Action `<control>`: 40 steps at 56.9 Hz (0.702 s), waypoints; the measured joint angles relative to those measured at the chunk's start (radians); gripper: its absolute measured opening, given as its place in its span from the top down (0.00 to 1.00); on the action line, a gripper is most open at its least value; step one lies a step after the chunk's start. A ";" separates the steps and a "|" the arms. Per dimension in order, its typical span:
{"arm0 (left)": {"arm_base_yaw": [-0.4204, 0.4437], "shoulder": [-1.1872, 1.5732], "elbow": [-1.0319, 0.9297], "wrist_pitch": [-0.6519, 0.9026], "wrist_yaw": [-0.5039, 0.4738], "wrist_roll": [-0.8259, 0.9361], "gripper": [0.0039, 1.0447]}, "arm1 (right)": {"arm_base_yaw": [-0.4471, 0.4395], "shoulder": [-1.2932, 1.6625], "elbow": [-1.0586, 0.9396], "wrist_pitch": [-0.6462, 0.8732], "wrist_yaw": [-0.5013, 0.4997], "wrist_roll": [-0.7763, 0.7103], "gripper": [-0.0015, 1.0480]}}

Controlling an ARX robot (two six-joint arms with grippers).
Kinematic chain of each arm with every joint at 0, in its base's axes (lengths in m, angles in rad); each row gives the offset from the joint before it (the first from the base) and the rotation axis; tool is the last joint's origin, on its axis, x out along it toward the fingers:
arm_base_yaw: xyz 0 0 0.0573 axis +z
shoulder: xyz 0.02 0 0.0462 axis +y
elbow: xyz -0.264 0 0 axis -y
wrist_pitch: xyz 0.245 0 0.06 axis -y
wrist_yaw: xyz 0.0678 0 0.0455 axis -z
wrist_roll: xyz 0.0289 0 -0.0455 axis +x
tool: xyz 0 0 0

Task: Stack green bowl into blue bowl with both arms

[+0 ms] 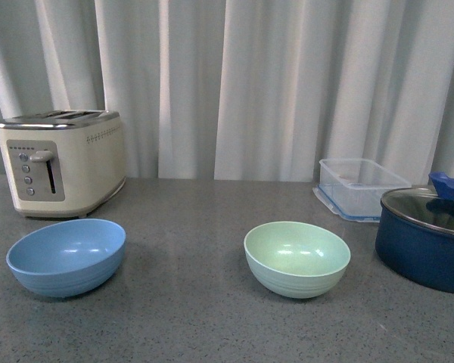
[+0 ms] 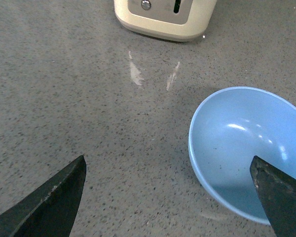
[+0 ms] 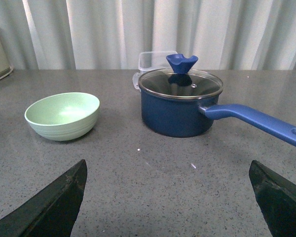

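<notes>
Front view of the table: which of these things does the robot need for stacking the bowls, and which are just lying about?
For the job: green bowl, blue bowl, left claw and right claw, both open.

Just lying about: toaster, clear plastic box, dark blue pot with its lid on.

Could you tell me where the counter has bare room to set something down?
The widest bare patch lies between the blue bowl and the green bowl, running back to the curtain. The right is crowded: pot and clear container sit close together.
</notes>
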 joint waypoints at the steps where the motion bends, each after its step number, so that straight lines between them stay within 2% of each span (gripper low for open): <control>1: -0.002 0.011 0.008 -0.002 -0.002 -0.004 0.06 | 0.000 0.000 0.000 0.000 0.000 0.000 0.10; 17: -0.039 0.225 0.179 -0.084 -0.036 -0.063 0.06 | 0.000 0.000 0.000 0.000 0.000 0.000 0.10; 40: -0.065 0.396 0.277 -0.110 -0.066 -0.102 0.06 | 0.000 0.000 0.000 0.000 0.000 0.000 0.10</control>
